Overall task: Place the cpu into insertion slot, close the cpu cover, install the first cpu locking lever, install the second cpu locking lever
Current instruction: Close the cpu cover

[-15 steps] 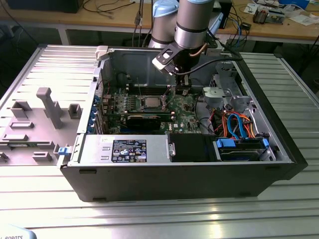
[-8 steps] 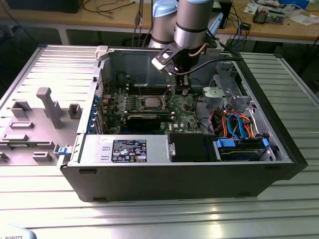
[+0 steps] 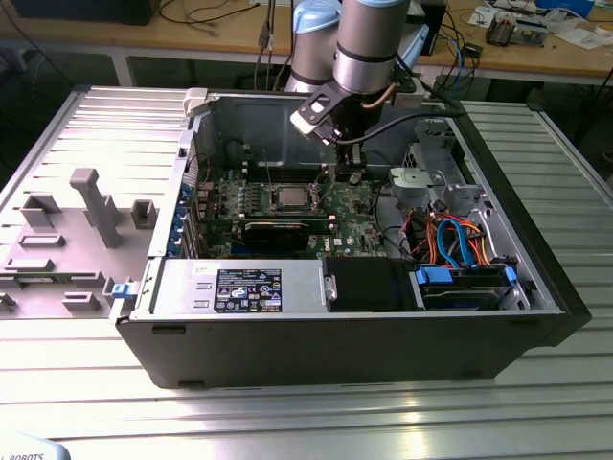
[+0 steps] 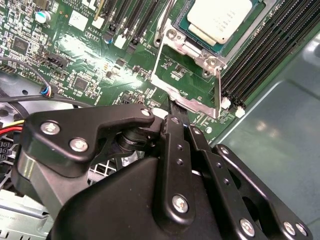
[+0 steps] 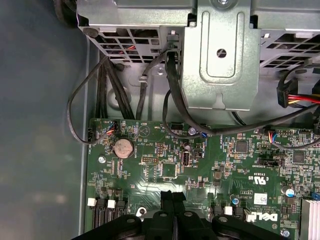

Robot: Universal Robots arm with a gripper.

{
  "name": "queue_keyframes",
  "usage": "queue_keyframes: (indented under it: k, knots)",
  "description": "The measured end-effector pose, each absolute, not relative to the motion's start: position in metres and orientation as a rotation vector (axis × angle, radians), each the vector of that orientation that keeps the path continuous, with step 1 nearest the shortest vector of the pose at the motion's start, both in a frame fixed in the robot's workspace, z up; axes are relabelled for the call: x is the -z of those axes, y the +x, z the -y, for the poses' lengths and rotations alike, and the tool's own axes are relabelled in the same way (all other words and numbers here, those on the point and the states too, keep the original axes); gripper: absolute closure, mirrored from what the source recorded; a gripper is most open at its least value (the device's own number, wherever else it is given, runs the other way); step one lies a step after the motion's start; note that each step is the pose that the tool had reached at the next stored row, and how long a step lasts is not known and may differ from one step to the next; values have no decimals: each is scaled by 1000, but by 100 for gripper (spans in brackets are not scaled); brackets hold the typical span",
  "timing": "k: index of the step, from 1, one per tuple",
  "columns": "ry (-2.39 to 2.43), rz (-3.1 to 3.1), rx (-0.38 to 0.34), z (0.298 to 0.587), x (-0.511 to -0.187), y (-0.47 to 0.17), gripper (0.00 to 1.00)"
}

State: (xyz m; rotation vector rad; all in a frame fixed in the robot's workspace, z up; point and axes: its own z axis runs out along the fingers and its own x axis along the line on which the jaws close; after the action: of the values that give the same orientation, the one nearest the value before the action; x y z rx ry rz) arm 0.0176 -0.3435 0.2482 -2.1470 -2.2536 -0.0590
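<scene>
My tool hangs inside the open case on the counter in the exterior view. The cpu lies flat on the board, at about eight o'clock from the tool.

In the second wrist view my tool has its fingers drawn together, their tip at the edge of the cover. They do not pinch that edge. The cover stands open, clear of the slot, and the cpu sits in the slot uncovered.

In the first wrist view my tool shows its fingers pressed side by side over the board.
</scene>
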Motion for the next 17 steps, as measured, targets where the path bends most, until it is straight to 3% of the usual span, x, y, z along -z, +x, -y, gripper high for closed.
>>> queue_keyframes:
  k: [17]
  knots:
    - [-2147,2254,59,343,-248,1,89]
